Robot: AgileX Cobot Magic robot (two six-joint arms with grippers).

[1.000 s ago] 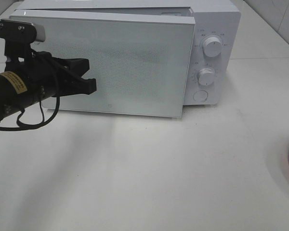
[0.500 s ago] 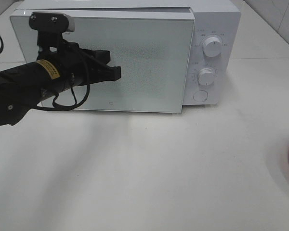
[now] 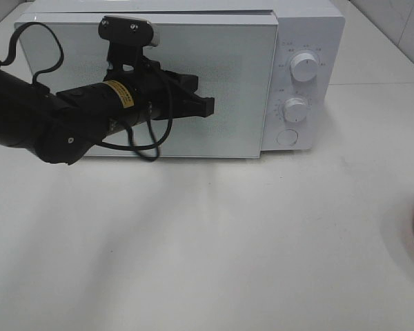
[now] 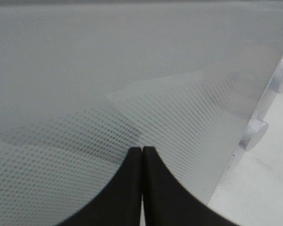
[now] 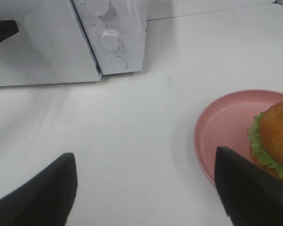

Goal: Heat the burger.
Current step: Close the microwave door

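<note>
Burger waiting on plate; microwave door not fully shut.

The burger (image 5: 276, 134) is sitting on the pink plate (image 5: 221, 127), well apart from the microwave (image 3: 310, 76), at the table's right side. The left gripper (image 3: 205, 105) is hovering at the door (image 3: 241, 83) with jaws pressed together, holding nothing. The right gripper (image 5: 146, 183) is hanging above the table with jaws spread wide, empty. The burger is probably handling as light, soft and stacked: squeezing the bun risks crushing it or sliding the layers. Gripping the stiff plate rim is looking safer than gripping the burger.
</note>
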